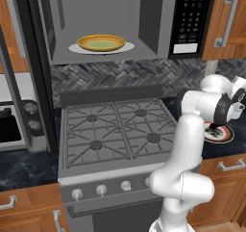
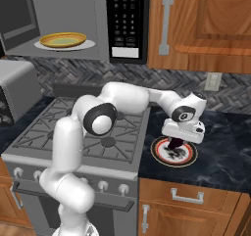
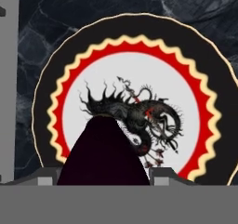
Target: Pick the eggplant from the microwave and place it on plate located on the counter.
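One eggplant [image 3: 103, 151], at the hand view's bottom centre, sits pinched between the closed gripper [image 2: 175, 143] over one plate [image 2: 188, 159] on the counter [image 2: 220, 156]; one yellow dish [image 1: 101, 42] lies inside the microwave [image 1: 158, 29], upper frame.

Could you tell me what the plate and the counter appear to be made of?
The plate looks like glazed ceramic: smooth white centre, printed dragon, red and dark rim band. The counter looks like polished dark stone, judging by its pale marbled veining. Both are rendered, so that is only their look.

A glossy white arm [image 2: 73, 147] of rounded, tubular segments, with dark grey disc caps at its joints.
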Motion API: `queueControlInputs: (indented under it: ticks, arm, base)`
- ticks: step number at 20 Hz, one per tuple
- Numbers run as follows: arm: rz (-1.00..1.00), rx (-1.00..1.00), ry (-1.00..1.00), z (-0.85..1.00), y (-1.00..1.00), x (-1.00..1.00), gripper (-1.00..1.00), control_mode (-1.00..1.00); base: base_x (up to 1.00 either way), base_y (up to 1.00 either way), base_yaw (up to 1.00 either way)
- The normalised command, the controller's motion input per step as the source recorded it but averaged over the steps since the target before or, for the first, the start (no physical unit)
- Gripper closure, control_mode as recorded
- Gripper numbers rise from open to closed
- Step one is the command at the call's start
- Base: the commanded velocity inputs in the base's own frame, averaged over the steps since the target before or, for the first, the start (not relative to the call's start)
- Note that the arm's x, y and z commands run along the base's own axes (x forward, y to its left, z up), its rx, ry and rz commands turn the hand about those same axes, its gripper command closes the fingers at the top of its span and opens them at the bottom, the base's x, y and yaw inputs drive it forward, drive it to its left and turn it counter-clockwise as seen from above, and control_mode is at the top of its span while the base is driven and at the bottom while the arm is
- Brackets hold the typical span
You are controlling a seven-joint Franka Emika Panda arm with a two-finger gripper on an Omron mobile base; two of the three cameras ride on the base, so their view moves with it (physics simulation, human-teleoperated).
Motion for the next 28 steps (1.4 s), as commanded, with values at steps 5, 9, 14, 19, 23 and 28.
queueControlInputs:
  ticks: [5,9,14,19,23,28]
  arm:
    - [0.0,-0.03,0.0,-0.13,0.36,-0.03,-1.0,-1.0]
    - [0.0,0.0,0.0,0.0,0.0,0.28,-1.0,-1.0]
    - [0.0,0.0,-0.01,0.0,-0.02,0.16,-1.0,-1.0]
    - [0.0,0.0,-0.03,0.0,0.0,-0.03,-1.0,-1.0]
    - [0.0,0.0,-0.06,0.26,-0.01,-0.34,-1.0,-1.0]
    - [0.0,0.0,-0.11,0.45,0.01,-0.61,-1.0,-1.0]
  base:
    - [0.0,0.0,0.0]
    - [0.0,0.0,0.0]
    - [0.0,0.0,0.0]
    - [0.0,0.0,0.0]
    - [0.0,0.0,0.0]
    - [0.0,0.0,0.0]
